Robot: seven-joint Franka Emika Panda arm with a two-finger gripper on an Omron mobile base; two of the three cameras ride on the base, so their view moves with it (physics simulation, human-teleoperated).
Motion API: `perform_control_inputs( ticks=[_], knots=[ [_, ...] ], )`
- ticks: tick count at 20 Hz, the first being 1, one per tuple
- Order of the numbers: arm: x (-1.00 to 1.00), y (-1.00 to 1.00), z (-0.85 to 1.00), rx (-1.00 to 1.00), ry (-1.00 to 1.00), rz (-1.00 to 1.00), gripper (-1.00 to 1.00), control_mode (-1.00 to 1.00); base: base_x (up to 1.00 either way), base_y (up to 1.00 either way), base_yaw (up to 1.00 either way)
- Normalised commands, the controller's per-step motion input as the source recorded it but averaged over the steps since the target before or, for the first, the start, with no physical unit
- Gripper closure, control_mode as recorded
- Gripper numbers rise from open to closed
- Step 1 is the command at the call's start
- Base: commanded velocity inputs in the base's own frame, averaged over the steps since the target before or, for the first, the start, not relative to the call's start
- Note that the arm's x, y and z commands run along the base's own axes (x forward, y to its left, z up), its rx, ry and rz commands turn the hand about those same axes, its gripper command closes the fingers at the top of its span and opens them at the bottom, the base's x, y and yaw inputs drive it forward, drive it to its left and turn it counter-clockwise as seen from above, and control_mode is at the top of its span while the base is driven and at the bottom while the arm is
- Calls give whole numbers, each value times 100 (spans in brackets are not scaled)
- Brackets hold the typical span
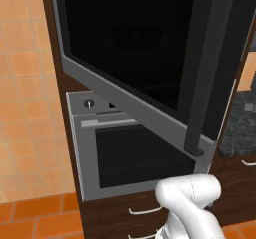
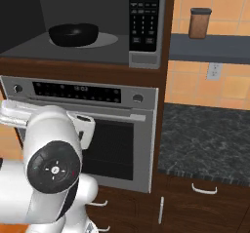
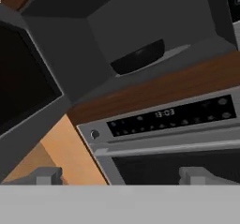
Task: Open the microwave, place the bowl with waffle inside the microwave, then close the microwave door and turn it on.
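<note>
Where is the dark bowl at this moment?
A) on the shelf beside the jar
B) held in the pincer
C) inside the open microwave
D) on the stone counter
C: the bowl sits on the floor of the microwave cavity, with the microwave door swung open.

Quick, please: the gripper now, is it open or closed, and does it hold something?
Gripper: jaws open, holding nothing.
</note>
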Motion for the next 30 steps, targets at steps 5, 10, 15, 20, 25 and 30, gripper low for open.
perform_control_inputs(
  ticks=[5, 10, 15, 20, 25, 30],
  knots=[
    [-100, 85, 0, -17, -20, -1, -100, -100, 0, 0, 0],
    [-100, 100, 0, -21, -21, -15, -100, -100, 0, 0, 0],
    [-100, 100, 1, -19, -17, -22, -100, -100, 0, 0, 0],
    [-3, 100, 1, -1, -17, -44, -100, -100, 0, 0, 0],
    [99, 100, 0, 0, -18, -50, -100, -100, 0, 0, 0],
    [100, 67, 4, 0, -17, -42, -100, -100, 0, 0, 0]
  ],
)
